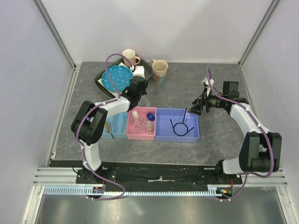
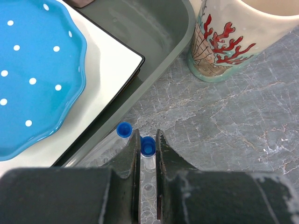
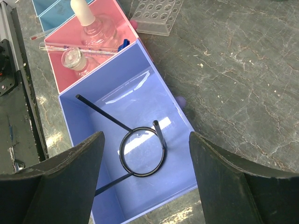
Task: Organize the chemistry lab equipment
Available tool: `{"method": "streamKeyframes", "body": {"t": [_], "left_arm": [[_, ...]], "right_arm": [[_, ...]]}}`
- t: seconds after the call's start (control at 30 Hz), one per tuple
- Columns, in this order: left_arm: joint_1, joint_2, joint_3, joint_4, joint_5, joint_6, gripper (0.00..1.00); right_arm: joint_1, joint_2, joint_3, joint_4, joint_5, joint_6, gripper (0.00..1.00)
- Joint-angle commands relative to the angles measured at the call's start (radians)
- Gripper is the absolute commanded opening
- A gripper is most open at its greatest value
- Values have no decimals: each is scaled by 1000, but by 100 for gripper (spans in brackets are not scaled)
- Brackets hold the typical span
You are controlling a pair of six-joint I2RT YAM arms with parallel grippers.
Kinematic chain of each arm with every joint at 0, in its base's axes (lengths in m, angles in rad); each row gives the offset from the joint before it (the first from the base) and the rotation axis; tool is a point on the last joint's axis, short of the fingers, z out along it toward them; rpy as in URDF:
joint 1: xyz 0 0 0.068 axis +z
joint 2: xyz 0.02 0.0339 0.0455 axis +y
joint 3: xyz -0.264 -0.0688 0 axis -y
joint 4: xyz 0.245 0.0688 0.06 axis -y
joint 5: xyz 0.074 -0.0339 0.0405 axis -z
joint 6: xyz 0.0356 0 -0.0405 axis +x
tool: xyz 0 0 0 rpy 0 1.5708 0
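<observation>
**Trainee:** Which items are already sorted?

**Technician:** A row of bins stands at the near middle of the desk [image 1: 219,84]. The pink bin [image 1: 140,136] holds tiny clear bottles [image 3: 96,28] and a blue cap-like piece [image 1: 150,115]. The purple bin [image 1: 163,131], directly to its right, holds the thin black looped wire [image 3: 103,113].

**Trainee:** Which item is in hand?

**Technician:** The left pincer [image 2: 147,141] is closed on a blue-capped tube [image 2: 148,148] at the far middle of the desk, next to the rim of the grey tray [image 2: 159,37]. Whether this tube is lifted off the desk cannot be told. A second blue-capped tube [image 2: 123,130] stands just beside it, in the clear welled tray and ungripped.

**Trainee:** What is the state of the right pincer?

**Technician:** The right pincer [image 3: 145,140] hangs over the purple bin. Its jaws stand wide apart with nothing between them.

**Trainee:** What is left to do?

**Technician:** By judgement, the task is past its midpoint. Neither tube is binned yet. The clear welled tray [image 3: 156,16] stands on the bare desk just beyond the pink bin. The contents of the two small blue bins [image 1: 119,127] at the left cannot be read.
</observation>
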Motion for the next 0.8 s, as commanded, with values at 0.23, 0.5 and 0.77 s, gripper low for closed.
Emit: {"method": "streamKeyframes", "body": {"t": [0.23, 0.5, 0.77], "left_arm": [[4, -20, -52, 75, -7, 53, 3], [0, -38, -79, 104, -13, 92, 2], [-16, -51, -115, 138, -1, 129, 3]], "right_arm": [[-2, 10, 42, -16, -53, -45, 80], [-2, 16, 47, -25, -59, -51, 80], [-4, 17, 50, -34, -62, -58, 80]]}}
